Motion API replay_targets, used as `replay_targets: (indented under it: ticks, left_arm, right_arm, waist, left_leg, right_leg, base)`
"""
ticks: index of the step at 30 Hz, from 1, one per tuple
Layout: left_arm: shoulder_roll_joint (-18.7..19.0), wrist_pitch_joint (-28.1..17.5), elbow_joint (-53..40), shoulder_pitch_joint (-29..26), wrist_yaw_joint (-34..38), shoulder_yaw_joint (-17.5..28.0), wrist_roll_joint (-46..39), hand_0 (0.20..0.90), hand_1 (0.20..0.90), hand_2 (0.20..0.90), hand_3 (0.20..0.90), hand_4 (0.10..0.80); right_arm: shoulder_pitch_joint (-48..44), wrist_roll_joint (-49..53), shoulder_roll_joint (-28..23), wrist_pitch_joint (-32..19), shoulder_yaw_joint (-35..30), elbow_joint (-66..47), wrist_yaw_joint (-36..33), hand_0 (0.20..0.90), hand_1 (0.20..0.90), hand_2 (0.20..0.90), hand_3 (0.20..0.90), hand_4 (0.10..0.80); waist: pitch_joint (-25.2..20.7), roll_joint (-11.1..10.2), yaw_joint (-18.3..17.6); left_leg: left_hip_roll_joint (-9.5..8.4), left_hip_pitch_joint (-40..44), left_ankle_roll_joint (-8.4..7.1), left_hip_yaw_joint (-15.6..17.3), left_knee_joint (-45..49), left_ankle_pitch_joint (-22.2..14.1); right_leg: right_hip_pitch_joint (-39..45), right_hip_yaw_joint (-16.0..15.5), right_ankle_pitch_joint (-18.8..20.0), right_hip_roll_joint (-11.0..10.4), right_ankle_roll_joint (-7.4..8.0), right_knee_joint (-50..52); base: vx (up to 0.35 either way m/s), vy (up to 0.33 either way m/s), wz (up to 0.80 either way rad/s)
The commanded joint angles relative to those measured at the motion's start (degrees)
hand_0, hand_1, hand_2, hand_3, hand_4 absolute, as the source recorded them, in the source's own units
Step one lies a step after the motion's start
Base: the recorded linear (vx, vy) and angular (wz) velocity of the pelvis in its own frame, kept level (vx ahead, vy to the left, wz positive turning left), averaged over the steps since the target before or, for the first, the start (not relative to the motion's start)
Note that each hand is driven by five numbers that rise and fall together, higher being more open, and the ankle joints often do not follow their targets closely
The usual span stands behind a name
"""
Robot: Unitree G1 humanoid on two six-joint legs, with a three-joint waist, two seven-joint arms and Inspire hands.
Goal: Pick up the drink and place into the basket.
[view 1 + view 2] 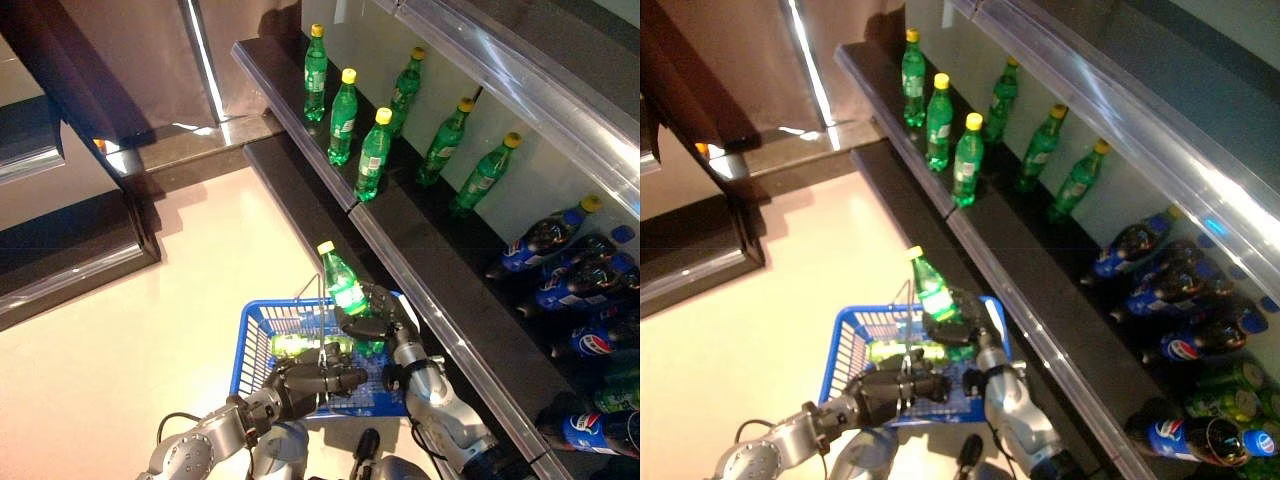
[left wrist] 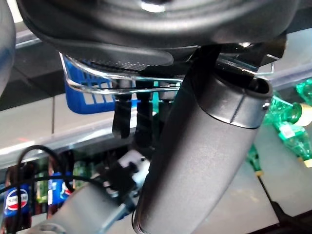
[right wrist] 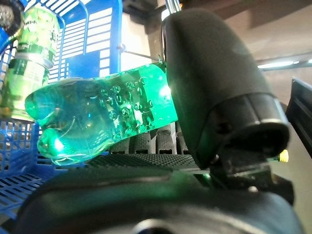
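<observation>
Right hand gripping bottle, over basket

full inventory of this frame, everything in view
Held bottle: 1, green, yellow cap, in right hand above the basket.
Cans in basket: 2, green, lying down.
Basket: 1, blue, wire handle, on left hand.
Shelf bottles: 6, green, yellow caps, upright on upper shelf.
Cola bottles: several, dark, blue labels, same shelf.
Floor: pale.
Left hand: curled round basket handle.
Right hand: gripping held bottle.
</observation>
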Motion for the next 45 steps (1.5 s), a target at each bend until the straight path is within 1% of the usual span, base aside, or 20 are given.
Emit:
replay_targets:
  ticks: [1,6,9,12,14,16,19,23,24,25,29,30,31,33,34,36,38,40,42,45]
  left_arm:
    - [-10.7,-4.2,-22.8,1.2,-18.8,-2.1,-10.4,0.300,0.300,0.300,0.200,0.100]
    - [-9.5,-5.4,-23.1,2.1,-21.6,-0.9,-9.7,0.300,0.300,0.300,0.200,0.100]
    - [-9.5,-5.8,-23.5,2.3,-22.4,-0.3,-9.3,0.300,0.300,0.300,0.200,0.100]
    - [-9.5,-5.8,-23.7,2.5,-22.6,-0.1,-9.1,0.300,0.300,0.300,0.200,0.100]
    - [-9.5,-6.0,-23.8,2.3,-22.7,-0.2,-9.1,0.300,0.300,0.300,0.200,0.100]
    - [-9.5,-6.2,-23.8,1.8,-22.7,-0.4,-9.1,0.300,0.300,0.300,0.200,0.100]
    - [-9.3,-5.3,-24.0,1.0,-22.9,-0.7,-9.5,0.300,0.300,0.300,0.200,0.100]
    - [-8.4,-4.2,-24.3,0.0,-23.6,-2.0,-9.7,0.300,0.300,0.300,0.200,0.100]
    - [-8.0,-3.7,-24.4,-0.3,-24.1,-2.3,-9.7,0.300,0.300,0.300,0.200,0.100]
    - [-7.5,-3.3,-24.5,-0.7,-24.6,-2.8,-9.7,0.300,0.300,0.300,0.200,0.100]
    - [-5.8,-1.1,-25.3,-1.9,-26.5,-4.4,-8.8,0.300,0.300,0.300,0.200,0.100]
    - [-5.7,-0.8,-25.3,-2.0,-26.8,-4.5,-8.6,0.300,0.300,0.300,0.200,0.100]
    - [-5.3,-0.1,-25.6,-2.6,-27.0,-5.0,-8.3,0.300,0.300,0.300,0.200,0.100]
    - [-4.3,-0.3,-26.2,-4.0,-27.3,-6.3,-7.8,0.300,0.300,0.300,0.200,0.100]
    - [-4.2,-0.3,-26.2,-4.1,-27.5,-6.4,-7.7,0.300,0.300,0.300,0.200,0.100]
    - [-3.3,-1.1,-26.9,-6.5,-28.8,-7.3,-7.1,0.300,0.300,0.300,0.200,0.100]
    - [-2.8,-2.0,-27.5,-7.8,-30.7,-7.7,-6.7,0.300,0.300,0.300,0.200,0.100]
    - [-2.3,-2.8,-28.6,-10.2,-33.1,-8.8,-7.9,0.300,0.300,0.300,0.200,0.100]
    - [-2.3,-2.6,-29.7,-13.0,-33.2,-10.0,-10.7,0.300,0.300,0.300,0.200,0.100]
    - [-3.4,-1.3,-30.6,-16.1,-32.3,-12.4,-14.2,0.300,0.300,0.300,0.200,0.100]
  right_arm:
    - [1.1,-4.1,-2.1,-10.5,0.6,-1.8,3.0,0.300,0.300,0.300,0.200,0.100]
    - [4.2,-4.9,-5.0,-14.6,-0.9,-0.8,3.7,0.300,0.300,0.300,0.200,0.100]
    - [5.5,-6.3,-5.8,-17.3,-2.4,0.1,3.4,0.300,0.300,0.300,0.200,0.100]
    - [6.2,-7.6,-6.1,-18.4,-2.8,0.9,2.1,0.300,0.300,0.300,0.200,0.100]
    - [6.1,-9.8,-6.4,-17.9,-2.8,1.7,1.2,0.300,0.300,0.300,0.200,0.100]
    - [5.4,-13.0,-6.7,-16.6,-2.2,2.9,0.5,0.300,0.300,0.300,0.200,0.100]
    - [3.9,-16.6,-7.6,-11.9,-0.2,5.4,-0.1,0.300,0.300,0.300,0.200,0.100]
    - [1.1,-18.8,-8.1,-7.7,2.9,7.8,0.4,0.300,0.300,0.300,0.200,0.100]
    - [0.1,-19.8,-8.2,-6.0,4.1,8.5,0.9,0.300,0.300,0.300,0.200,0.100]
    - [-1.2,-20.1,-8.4,-3.6,5.3,9.3,2.2,0.300,0.300,0.300,0.200,0.100]
    - [-5.5,-22.3,-8.4,1.4,9.6,11.0,5.4,0.300,0.300,0.300,0.200,0.100]
    - [-5.9,-22.6,-8.3,1.7,10.1,11.1,5.2,0.300,0.300,0.300,0.200,0.100]
    - [-7.6,-22.8,-8.0,3.5,11.5,11.4,5.3,0.300,0.300,0.300,0.200,0.100]
    - [-11.3,-22.1,-6.4,5.6,13.7,13.6,7.2,0.300,0.300,0.300,0.200,0.100]
    - [-11.6,-22.1,-6.3,5.9,13.8,13.7,7.4,0.300,0.300,0.300,0.200,0.100]
    - [-14.8,-21.1,-4.0,6.7,15.8,16.6,8.6,0.300,0.300,0.300,0.200,0.100]
    - [-16.0,-20.9,-3.0,7.0,16.5,17.5,8.9,0.300,0.300,0.300,0.200,0.100]
    - [-17.6,-20.5,-1.0,6.9,17.7,19.8,9.4,0.300,0.300,0.300,0.200,0.100]
    - [-19.3,-20.6,1.4,6.8,19.0,22.0,9.9,0.300,0.300,0.300,0.200,0.100]
    - [-21.7,-21.0,4.7,6.5,20.4,25.4,10.4,0.300,0.300,0.300,0.200,0.100]
  waist:
    - [-13.3,2.3,-0.4]
    - [-12.4,2.3,-1.2]
    - [-12.1,2.2,-1.7]
    - [-11.9,2.1,-2.0]
    - [-11.8,2.2,-2.2]
    - [-11.6,2.3,-2.3]
    - [-11.0,2.5,-2.0]
    - [-10.2,2.6,-1.1]
    - [-9.8,2.5,-0.7]
    - [-9.5,2.3,-0.3]
    - [-8.3,1.3,1.4]
    - [-8.2,1.2,1.6]
    - [-7.9,0.8,2.1]
    - [-7.6,-0.1,3.0]
    - [-7.5,-0.2,3.0]
    - [-7.4,-1.3,4.0]
    - [-7.4,-1.8,4.4]
    - [-7.6,-2.7,5.0]
    - [-8.0,-3.7,5.3]
    - [-8.4,-4.9,5.8]
  left_leg:
    - [-3.09,-1.0,5.99,1.3,-6.9,5.3]
    - [-2.89,-2.1,5.76,1.7,-6.8,5.4]
    - [-2.69,-2.4,5.66,1.9,-7.0,5.5]
    - [-2.59,-2.6,5.61,2.0,-7.0,5.6]
    - [-2.58,-2.9,5.59,2.1,-6.9,5.6]
    - [-2.50,-3.2,5.53,2.2,-6.8,5.6]
    - [-2.50,-4.0,5.35,2.2,-6.5,5.7]
    - [-2.54,-4.5,5.30,1.8,-6.4,5.9]
    - [-2.59,-4.7,5.28,1.6,-6.2,5.9]
    - [-2.65,-5.0,5.26,1.4,-6.1,5.8]
    - [-2.69,-5.4,5.33,0.6,-5.9,5.9]
    - [-2.68,-5.5,5.33,0.5,-5.9,5.9]
    - [-2.63,-5.5,5.38,0.2,-6.0,5.9]
    - [-2.58,-5.6,5.51,-0.2,-6.0,5.9]
    - [-2.58,-5.6,5.52,-0.3,-6.1,6.0]
    - [-2.51,-5.6,5.72,-0.9,-6.3,6.0]
    - [-2.46,-5.5,5.81,-1.1,-6.6,6.0]
    - [-2.33,-5.2,5.94,-1.5,-6.9,6.0]
    - [-2.09,-4.8,5.98,-1.8,-7.1,5.9]
    - [-1.82,-4.2,6.05,-2.1,-7.2,5.7]
  right_leg:
    - [-4.0,-2.9,-3.3,1.1,0.09,7.9]
    - [-5.0,-2.7,-3.4,1.2,-0.07,7.9]
    - [-5.3,-2.5,-3.2,1.3,-0.12,7.6]
    - [-5.5,-2.3,-3.1,1.3,-0.19,7.4]
    - [-5.7,-2.1,-3.1,1.4,-0.26,7.3]
    - [-6.0,-2.0,-3.1,1.3,-0.32,7.3]
    - [-6.3,-2.0,-3.0,1.2,-0.44,7.2]
    - [-6.6,-2.3,-2.8,1.0,-0.45,7.2]
    - [-6.7,-2.5,-2.8,0.9,-0.44,7.2]
    - [-6.8,-2.6,-2.7,0.9,-0.42,7.2]
    - [-6.8,-3.2,-2.3,1.2,-0.37,7.0]
    - [-6.8,-3.2,-2.3,1.3,-0.37,7.0]
    - [-6.7,-3.3,-2.1,1.5,-0.38,6.9]
    - [-6.7,-3.5,-2.0,1.8,-0.37,6.9]
    - [-6.6,-3.5,-2.0,1.9,-0.38,6.9]
    - [-6.5,-3.6,-1.7,2.4,-0.36,6.6]
    - [-6.3,-3.5,-1.6,2.7,-0.34,6.3]
    - [-6.0,-3.6,-1.3,3.1,-0.27,6.1]
    - [-5.6,-3.4,-1.0,3.5,-0.25,5.9]
    - [-5.1,-3.1,-0.7,4.0,-0.15,5.6]
  base:
    - [-0.085,-0.002,-0.01]
    - [-0.084,-0.010,0.00]
    - [-0.062,-0.025,-0.01]
    - [-0.041,-0.016,-0.03]
    - [-0.050,-0.008,-0.04]
    - [-0.048,-0.002,-0.04]
    - [-0.056,-0.004,-0.01]
    - [-0.026,-0.013,0.00]
    - [-0.035,-0.050,0.02]
    - [-0.040,-0.068,0.05]
    - [-0.018,-0.087,0.06]
    - [0.013,-0.096,0.00]
    - [0.020,-0.114,0.02]
    - [0.027,-0.116,0.03]
    - [0.030,-0.094,0.04]
    - [0.045,-0.124,0.13]
    - [0.045,-0.101,0.19]
    - [0.066,-0.099,0.06]
    - [0.086,-0.103,0.03]
    - [0.092,-0.097,0.00]
